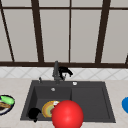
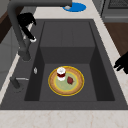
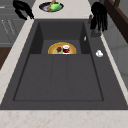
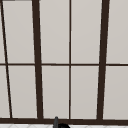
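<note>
My right hand (image 1: 65, 71) hovers just right of the dark faucet (image 1: 56, 71) at the back of the sink, fingers hanging down loosely; whether it touches the faucet I cannot tell. It also appears beside the faucet neck (image 2: 18, 37) as a hand (image 2: 26, 20) and again as a hand (image 3: 98, 13). My left hand (image 1: 34, 113) floats over the sink's front left corner, fingers relaxed and holding nothing; it shows too in the left side view (image 2: 122, 62) and the right side view (image 3: 22, 8). In the left basin lies a yellow plate (image 2: 75, 87) carrying a small white and red cup (image 2: 61, 73) and a red morsel (image 2: 70, 80).
A large red ball (image 1: 67, 115) in the foreground covers part of the yellow plate (image 1: 47, 108). A dark plate with green food (image 1: 5, 103) sits on the left counter, a blue plate (image 1: 125, 105) on the right. The right half of the black sink (image 1: 90, 100) is a drainboard. A window (image 4: 70, 62) rises behind.
</note>
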{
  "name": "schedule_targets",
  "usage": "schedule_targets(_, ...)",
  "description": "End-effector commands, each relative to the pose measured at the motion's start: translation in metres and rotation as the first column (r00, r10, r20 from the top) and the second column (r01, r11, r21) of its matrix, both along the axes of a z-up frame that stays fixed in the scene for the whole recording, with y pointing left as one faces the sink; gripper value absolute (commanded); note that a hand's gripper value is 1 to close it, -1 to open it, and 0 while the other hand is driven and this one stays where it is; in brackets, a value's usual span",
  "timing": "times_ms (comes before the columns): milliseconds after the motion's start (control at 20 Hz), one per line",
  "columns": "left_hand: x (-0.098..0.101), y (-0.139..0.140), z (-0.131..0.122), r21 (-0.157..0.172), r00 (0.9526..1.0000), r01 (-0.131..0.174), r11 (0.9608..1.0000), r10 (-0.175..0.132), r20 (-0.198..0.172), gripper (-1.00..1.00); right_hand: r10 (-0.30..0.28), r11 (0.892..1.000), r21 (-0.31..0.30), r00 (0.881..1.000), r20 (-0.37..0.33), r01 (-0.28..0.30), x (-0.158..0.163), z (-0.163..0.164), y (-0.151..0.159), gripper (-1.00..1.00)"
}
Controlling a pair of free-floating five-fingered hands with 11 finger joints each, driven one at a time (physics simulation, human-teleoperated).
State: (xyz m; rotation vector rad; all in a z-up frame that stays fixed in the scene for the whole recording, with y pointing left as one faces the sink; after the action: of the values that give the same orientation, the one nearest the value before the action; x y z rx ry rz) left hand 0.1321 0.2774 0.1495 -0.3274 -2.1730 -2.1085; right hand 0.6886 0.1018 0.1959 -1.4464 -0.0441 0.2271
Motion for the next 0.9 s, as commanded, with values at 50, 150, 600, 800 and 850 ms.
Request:
schedule_targets(50, 0.000, 0.000, 0.000, 0.000, 1.0000, 0.000, 1.0000, 0.000, 0.000, 0.00, 0.015, 1.000, 0.026, 1.000, -0.001, -0.015, -0.002, 0.035, -0.009, -1.00)
schedule_targets(150, 0.000, 0.000, 0.000, 0.000, 1.0000, 0.000, 1.0000, 0.000, 0.000, 0.00, 0.017, 0.999, 0.035, 1.000, -0.004, -0.017, -0.003, 0.047, -0.013, -1.00)
schedule_targets(600, 0.000, 0.000, 0.000, 0.000, 1.0000, 0.000, 1.0000, 0.000, 0.000, 0.00, 0.121, 0.992, 0.021, 0.993, -0.004, -0.121, -0.030, 0.059, -0.048, -1.00)
schedule_targets(800, 0.000, 0.000, 0.000, 0.000, 1.0000, 0.000, 1.0000, 0.000, 0.000, 0.00, 0.182, 0.983, 0.018, 0.983, 0.001, -0.182, -0.044, 0.056, -0.061, -1.00)
schedule_targets(850, 0.000, 0.000, 0.000, 0.000, 1.0000, 0.000, 1.0000, 0.000, 0.000, 0.00, 0.199, 0.980, 0.017, 0.980, 0.002, -0.199, -0.047, 0.056, -0.063, -1.00)
